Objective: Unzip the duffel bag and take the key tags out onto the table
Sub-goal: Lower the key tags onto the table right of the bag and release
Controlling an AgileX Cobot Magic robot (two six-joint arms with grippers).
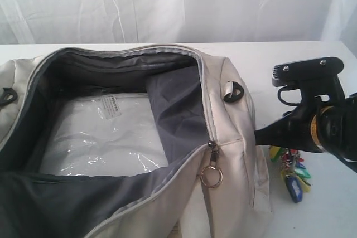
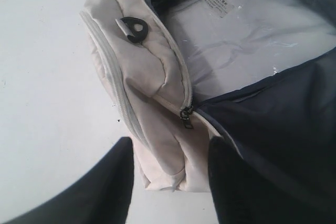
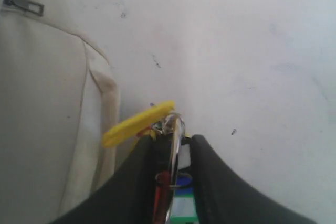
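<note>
Since the bunch is out of the bag and in a grip, this entry lists items by size, with the deciding relation last.

Item: the table point(image 1: 334, 210). Wide white top; a bare patch lies to the right of the bag in the exterior view.

Item: the duffel bag point(image 1: 234, 154). Cream fabric, lying along the table, main zip open and mouth gaping. The dark grey lining point(image 1: 173, 104) and a clear-wrapped white pack point(image 1: 100, 137) show inside.

Item: left gripper point(image 2: 172, 142). Jaws stand wide, with the bag's left end showing between them. Whether either finger touches the fabric cannot be told. Nothing is held.

Item: right gripper point(image 3: 172, 150). Narrow, closed on the metal rings of the bunch, clear of the bag's right end.

Item: the key tags point(image 1: 291, 174). Green, yellow, red and blue plastic hanging from the right gripper, long axis hanging down, just beside the bag's right end. Whether the lowest tag touches the tabletop cannot be told.

Item: ring zipper pull point(image 1: 211, 177). Hangs at the bag's near right end, untouched.

Relation: bare table lies directly under the bunch, so lowering and release probably fall to the right arm; the left is well apart, at the other end.
</note>
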